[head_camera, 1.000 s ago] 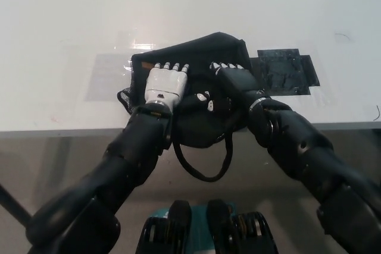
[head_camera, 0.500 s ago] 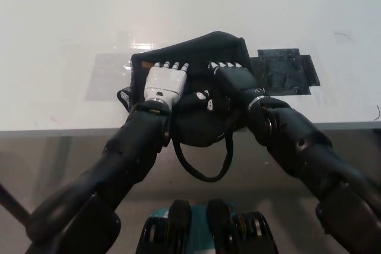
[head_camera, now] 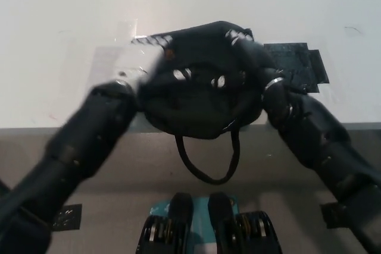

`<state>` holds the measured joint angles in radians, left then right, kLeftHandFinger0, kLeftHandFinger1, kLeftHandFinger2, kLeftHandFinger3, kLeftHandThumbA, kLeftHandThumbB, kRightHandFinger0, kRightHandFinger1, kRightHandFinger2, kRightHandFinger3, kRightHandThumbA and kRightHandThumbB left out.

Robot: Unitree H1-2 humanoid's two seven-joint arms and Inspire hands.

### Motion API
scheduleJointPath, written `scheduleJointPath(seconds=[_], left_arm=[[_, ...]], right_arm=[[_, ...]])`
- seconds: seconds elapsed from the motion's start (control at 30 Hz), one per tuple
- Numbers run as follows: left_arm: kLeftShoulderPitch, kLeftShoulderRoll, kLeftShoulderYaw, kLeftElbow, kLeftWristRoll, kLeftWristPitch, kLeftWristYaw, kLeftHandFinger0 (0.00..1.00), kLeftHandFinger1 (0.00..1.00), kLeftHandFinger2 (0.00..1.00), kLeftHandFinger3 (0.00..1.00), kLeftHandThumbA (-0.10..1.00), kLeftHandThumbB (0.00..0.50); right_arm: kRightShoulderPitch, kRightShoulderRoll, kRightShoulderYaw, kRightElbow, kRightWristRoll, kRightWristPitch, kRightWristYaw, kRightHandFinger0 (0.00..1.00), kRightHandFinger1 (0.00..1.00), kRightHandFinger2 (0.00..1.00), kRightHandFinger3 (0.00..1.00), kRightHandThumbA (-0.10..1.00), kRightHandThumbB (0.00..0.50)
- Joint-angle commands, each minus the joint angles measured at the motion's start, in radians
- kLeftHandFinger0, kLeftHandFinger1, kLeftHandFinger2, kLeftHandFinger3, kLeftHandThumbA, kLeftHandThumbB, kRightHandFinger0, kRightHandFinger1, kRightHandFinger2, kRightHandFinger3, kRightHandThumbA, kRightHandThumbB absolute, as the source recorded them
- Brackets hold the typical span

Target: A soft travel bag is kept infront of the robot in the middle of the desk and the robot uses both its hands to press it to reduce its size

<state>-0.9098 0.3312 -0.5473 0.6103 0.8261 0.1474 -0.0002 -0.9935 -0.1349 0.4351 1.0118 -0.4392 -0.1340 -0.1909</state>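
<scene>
Bag: soft black fabric travel bag (head_camera: 199, 96), bunched into a rounded lump between the two hands, at the near edge of the white desk (head_camera: 53, 40); its near side bulges past that edge.
Strap: thin black loop strap (head_camera: 205, 159) hangs below the edge, under the bag.
Left hand: white left hand (head_camera: 140, 63), motion-blurred, at the bag's left side; fingers unreadable, cannot tell apart or together.
Right hand: black right hand (head_camera: 250, 52) against the bag's right upper side; blends into the fabric, closure cannot tell.
Right of right hand: dark tape patch (head_camera: 297, 66) flat on the desk.
Room: bare white surface beyond both hands and left of the left hand.
</scene>
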Motion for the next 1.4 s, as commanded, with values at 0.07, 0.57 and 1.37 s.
scheduleJointPath(seconds=[0.07,0.57,1.37], left_arm=[[0.011,0.135,0.114,-0.330,-0.069,0.016,-0.136,1.00,1.00,1.00,1.00,1.00,0.131],[0.253,0.182,0.214,-0.880,-0.108,0.026,-0.221,1.00,1.00,1.00,1.00,1.00,0.128],[0.894,0.108,0.566,-1.550,-0.594,-0.107,0.028,1.00,1.00,1.00,1.00,0.85,0.189]], right_arm=[[0.079,-0.087,-0.115,-0.534,0.044,0.151,0.112,1.00,1.00,1.00,1.00,0.88,0.089],[0.363,-0.122,-0.332,-1.370,0.369,0.312,0.206,1.00,1.00,1.00,1.00,0.81,0.155],[0.809,-0.125,-0.326,-1.962,0.482,0.116,0.122,1.00,1.00,1.00,1.00,1.00,0.223]])
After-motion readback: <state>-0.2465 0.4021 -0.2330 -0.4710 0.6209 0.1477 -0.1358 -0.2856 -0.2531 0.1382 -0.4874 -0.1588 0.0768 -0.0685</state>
